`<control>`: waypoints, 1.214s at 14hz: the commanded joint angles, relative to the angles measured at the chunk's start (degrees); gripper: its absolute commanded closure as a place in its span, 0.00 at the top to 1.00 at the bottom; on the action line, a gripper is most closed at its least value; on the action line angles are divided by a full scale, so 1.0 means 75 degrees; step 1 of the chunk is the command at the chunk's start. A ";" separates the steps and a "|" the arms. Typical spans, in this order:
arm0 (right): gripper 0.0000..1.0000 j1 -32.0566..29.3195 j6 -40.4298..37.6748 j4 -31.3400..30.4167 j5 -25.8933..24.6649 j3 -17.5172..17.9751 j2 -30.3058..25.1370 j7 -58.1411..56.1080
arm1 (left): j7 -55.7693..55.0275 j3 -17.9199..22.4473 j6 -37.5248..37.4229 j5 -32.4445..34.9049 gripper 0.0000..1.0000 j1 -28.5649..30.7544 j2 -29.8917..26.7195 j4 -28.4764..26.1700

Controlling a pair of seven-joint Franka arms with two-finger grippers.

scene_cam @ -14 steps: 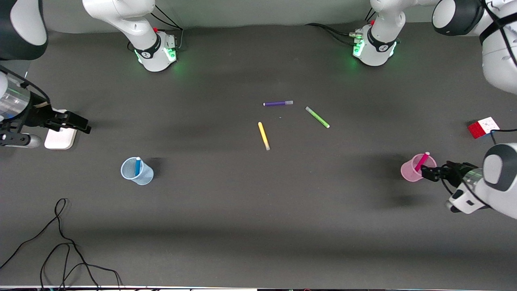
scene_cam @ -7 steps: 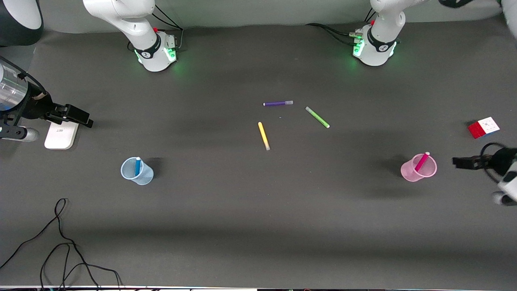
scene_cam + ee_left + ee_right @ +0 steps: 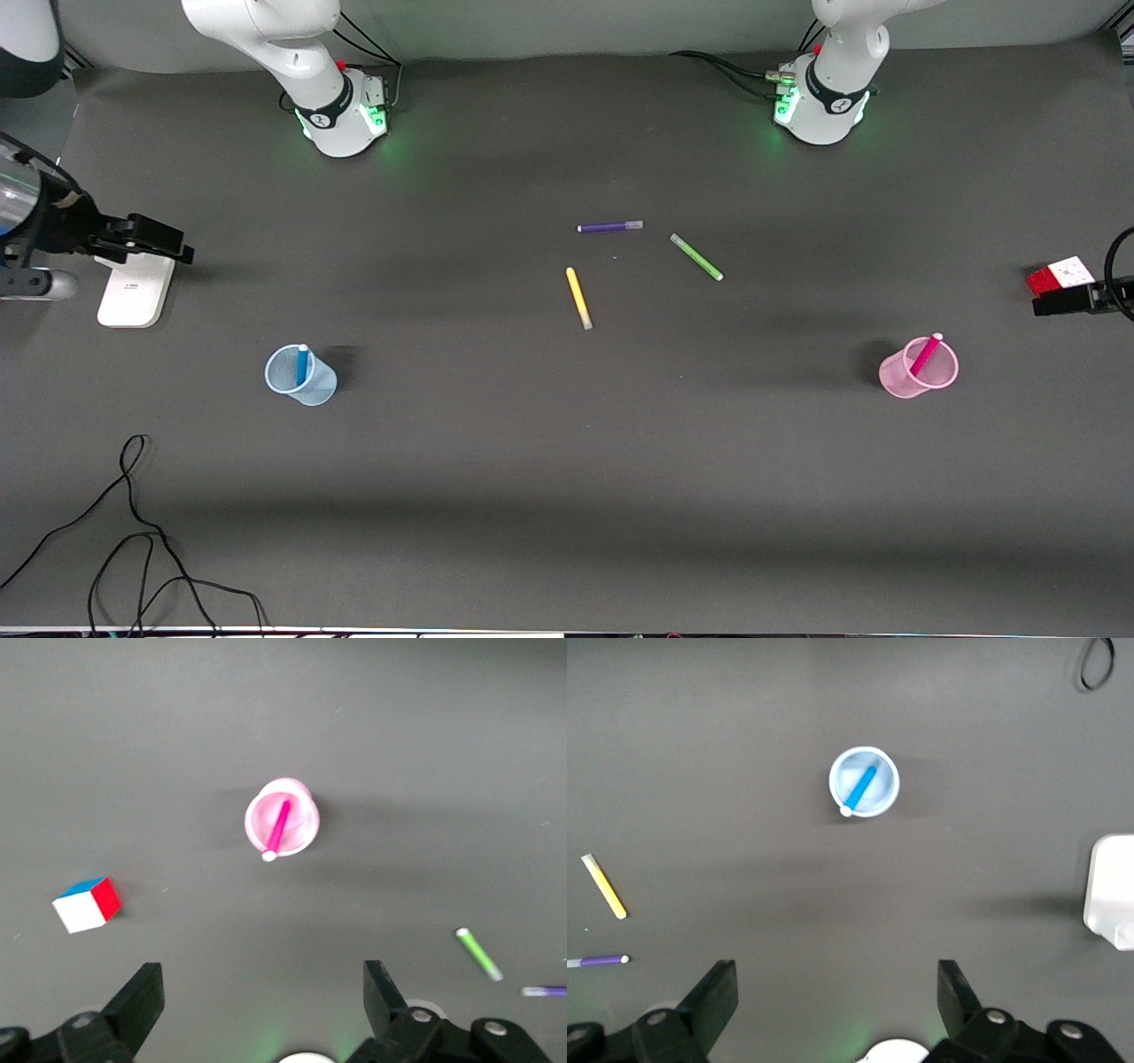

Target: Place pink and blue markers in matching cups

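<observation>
Front view: the pink marker stands in the pink cup; the blue marker stands in the blue cup, toward the right arm's end. Left gripper, fingers spread, hangs over the cube beside the pink cup. Right gripper, fingers apart, hangs over the white block.

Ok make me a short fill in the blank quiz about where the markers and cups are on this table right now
1. The pink marker stands in the ____ cup.
2. The blue marker stands in the ____ cup.
3. The ____ marker lies nearer the front camera than the purple marker.
4. The left gripper and right gripper both have their jaws ____.

Missing words: pink; blue; yellow; open
</observation>
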 commanded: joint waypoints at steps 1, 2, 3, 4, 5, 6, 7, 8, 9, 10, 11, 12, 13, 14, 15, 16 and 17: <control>1.00 -0.0038 -0.0280 0.0157 0.0148 -0.0321 0.0026 -0.0237 | 0.0112 0.0440 0.1056 -0.0386 1.00 -0.0259 -0.1633 -0.2079; 1.00 -0.0027 -0.0315 0.0111 0.0148 -0.0368 0.0038 -0.0237 | 0.0124 0.0685 0.1268 -0.0398 1.00 -0.0575 -0.1973 -0.2490; 1.00 -0.0027 -0.0304 0.0087 0.0102 -0.0368 0.0107 -0.0225 | 0.0124 0.0989 0.1409 -0.0410 1.00 -0.1019 -0.2278 -0.2830; 1.00 -0.0038 -0.0304 0.0110 0.0090 -0.0368 0.0224 -0.0225 | 0.0112 0.1190 0.1387 -0.0410 1.00 -0.1360 -0.2409 -0.2915; 1.00 -0.0073 -0.0280 0.0110 0.0089 -0.0380 0.0260 -0.0214 | 0.0112 0.1238 0.1329 -0.0410 1.00 -0.1537 -0.2422 -0.2881; 1.00 -0.0073 -0.0234 0.0122 0.0089 -0.0380 0.0318 -0.0179 | 0.0089 0.1215 0.1270 -0.0410 1.00 -0.1562 -0.2422 -0.2811; 1.00 -0.0073 -0.0222 0.0145 0.0089 -0.0380 0.0377 -0.0178 | 0.0066 0.1169 0.1246 -0.0422 1.00 -0.1574 -0.2422 -0.2764; 1.00 -0.0097 -0.0222 0.0122 0.0089 -0.0392 0.0389 -0.0190 | 0.0065 0.1099 0.1235 -0.0422 1.00 -0.1574 -0.2422 -0.2740; 1.00 -0.0190 -0.0222 0.0122 0.0089 -0.0427 0.0389 -0.0225 | 0.0065 0.1051 0.1223 -0.0422 1.00 -0.1574 -0.2422 -0.2740; 1.00 -0.0225 -0.0222 0.0134 0.0124 -0.0508 0.0378 -0.0237 | 0.0065 0.1039 0.1223 -0.0422 1.00 -0.1574 -0.2422 -0.2752; 1.00 -0.0214 -0.0233 0.0134 0.0148 -0.0555 0.0331 -0.0237 | 0.0065 0.1039 0.1234 -0.0434 1.00 -0.1586 -0.2422 -0.2752; 1.00 -0.0179 -0.0291 0.0111 0.0148 -0.0556 0.0249 -0.0237 | 0.0077 0.1039 0.1246 -0.0434 1.00 -0.1597 -0.2422 -0.2752; 1.00 -0.0156 -0.0304 0.0087 0.0148 -0.0556 0.0156 -0.0249 | 0.0112 0.1028 0.1246 -0.0434 1.00 -0.1609 -0.2410 -0.2752; 1.00 -0.0132 -0.0304 0.0099 0.0148 -0.0556 0.0108 -0.0249 | 0.0112 0.1027 0.1246 -0.0434 1.00 -0.1621 -0.2422 -0.2752; 1.00 -0.0028 -0.0304 0.0052 0.0136 -0.0556 0.0015 -0.0260 | 0.0124 0.1027 0.1246 -0.0445 1.00 -0.1621 -0.2410 -0.2752; 1.00 0.0078 -0.0246 -0.0122 0.0101 -0.0567 -0.0113 -0.0376 | 0.0147 0.1027 0.1246 -0.0434 1.00 -0.1598 -0.2410 -0.2752; 1.00 0.0125 -0.0141 -0.0228 0.0090 -0.0591 -0.0208 -0.0563 | 0.0171 0.1027 0.1246 -0.0434 1.00 -0.1597 -0.2387 -0.2752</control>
